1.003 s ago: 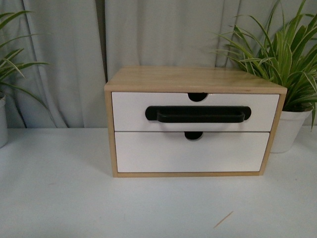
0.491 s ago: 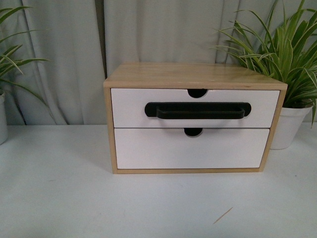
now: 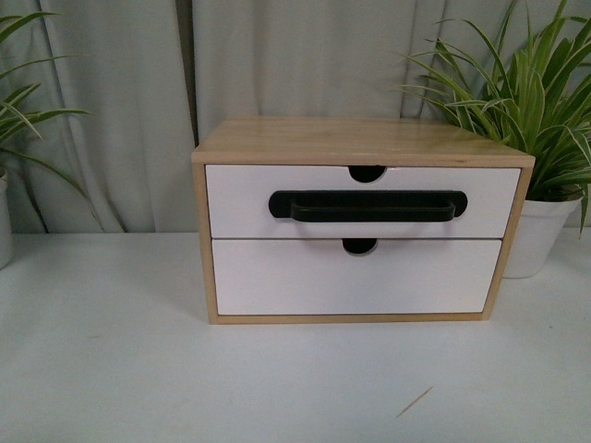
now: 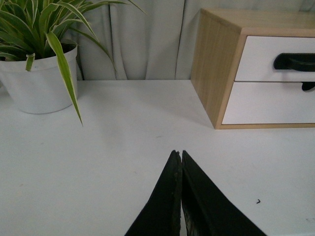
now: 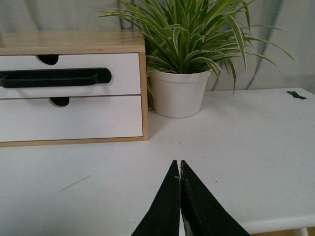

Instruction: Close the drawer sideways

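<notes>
Open table (image 3: 111, 369) lies near and left of the cabinet (image 3: 360, 143). A potted plant (image 3: 540, 231) stands just beside its right side.

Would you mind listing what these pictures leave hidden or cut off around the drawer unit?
- Drawer interior: hidden behind its white front in every view.
- Black bar handle: cut off by the left wrist picture's edge.
- Left gripper and right gripper: outside the front view.
- Left plant pot: cropped by the front view's edge.
</notes>
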You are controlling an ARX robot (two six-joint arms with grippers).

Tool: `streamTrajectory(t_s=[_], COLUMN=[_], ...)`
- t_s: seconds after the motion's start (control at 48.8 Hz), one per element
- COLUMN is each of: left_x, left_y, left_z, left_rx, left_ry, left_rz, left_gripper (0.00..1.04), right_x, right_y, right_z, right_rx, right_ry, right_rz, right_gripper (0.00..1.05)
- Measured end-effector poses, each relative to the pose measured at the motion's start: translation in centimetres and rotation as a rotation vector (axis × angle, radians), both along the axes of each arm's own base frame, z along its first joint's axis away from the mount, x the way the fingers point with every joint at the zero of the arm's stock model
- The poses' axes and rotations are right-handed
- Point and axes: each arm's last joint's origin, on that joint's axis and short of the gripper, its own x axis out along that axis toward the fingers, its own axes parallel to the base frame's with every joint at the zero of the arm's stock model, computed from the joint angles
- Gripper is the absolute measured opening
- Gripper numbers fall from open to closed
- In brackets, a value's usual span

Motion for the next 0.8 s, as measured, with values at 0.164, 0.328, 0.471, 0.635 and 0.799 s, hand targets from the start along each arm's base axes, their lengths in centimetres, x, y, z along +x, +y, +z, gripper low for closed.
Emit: streamTrajectory(t_s=[0.164, 0.328, 0.471, 0.635, 0.799], left_x=[-0.56, -0.57, -0.57, -0.57, -0.57], left_y=[0.01, 0.01, 0.01, 0.01, 0.01], left_z=[0.06, 0.05, 0.05, 0.05, 0.05], left_rx=[0.0, 0.0, 0.0, 0.0, 0.0], left_ry=[-0.021, -0.021, -0.021, -0.021, -0.021], left_rz=[0.0, 0.0, 0.0, 0.0, 0.0], left_gripper=[0.04, 0.04, 0.26, 0.51, 0.76], right_x=[-0.01, -0.01, -0.01, -0.01, -0.01], right_y=[0.0, 0.0, 0.0, 0.0, 0.0], right_z=[0.01, 0.01, 0.01, 0.01, 0.01], right_rx=[0.0, 0.0, 0.0, 0.0, 0.0], right_ry=[-0.001, -0.001, -0.001, -0.001, -0.001], right_rz=[0.0, -0.001, -0.001, -0.001, -0.001], right_gripper=[0.01, 0.01, 0.24, 0.49, 0.72])
